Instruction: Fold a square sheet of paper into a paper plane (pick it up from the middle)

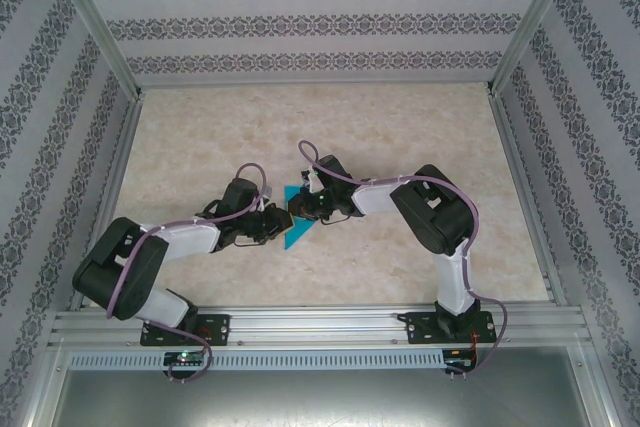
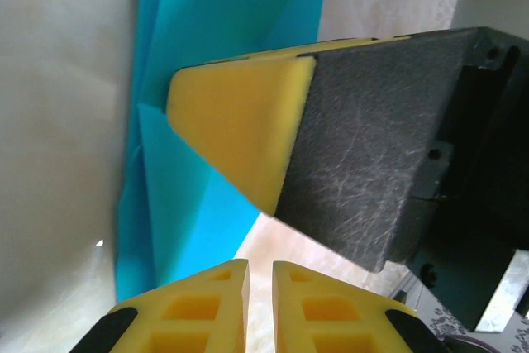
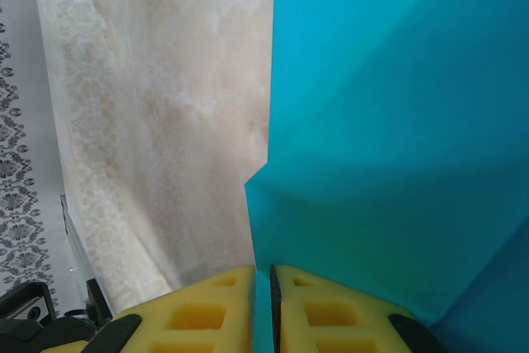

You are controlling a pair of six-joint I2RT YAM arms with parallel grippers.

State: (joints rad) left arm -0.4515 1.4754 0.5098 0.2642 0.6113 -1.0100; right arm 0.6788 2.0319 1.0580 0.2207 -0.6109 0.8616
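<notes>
Two robot arms meet at the middle of a pale marble-patterned counter [image 1: 400,137], with a teal paper [image 1: 297,232] lying between their tips. The paper is already creased into overlapping layers with slanted edges, so it looks partway to becoming a plane rather than a flat square.

The right tool [image 3: 262,270] has its yellow fingers pressed nearly together, with a sliver of teal in the gap. It appears to be pinching the paper's edge, probably to keep the folded layers from springing open or sliding.

The left tool [image 2: 260,266] sits just beside the paper, its fingers almost together with a thin slit between them and nothing visible in the slit. It seems to hold nothing. Its camera looks straight at a yellow fingertip [image 2: 240,126] of the right tool, which lies across the teal layers.

Much is hard to read. From above, the two tools cover most of the paper, leaving a small corner behind them and a wedge in front. The wrist cameras crop the paper, so its tip and full outline are cut off. Where the centre crease runs cannot be told.
</notes>
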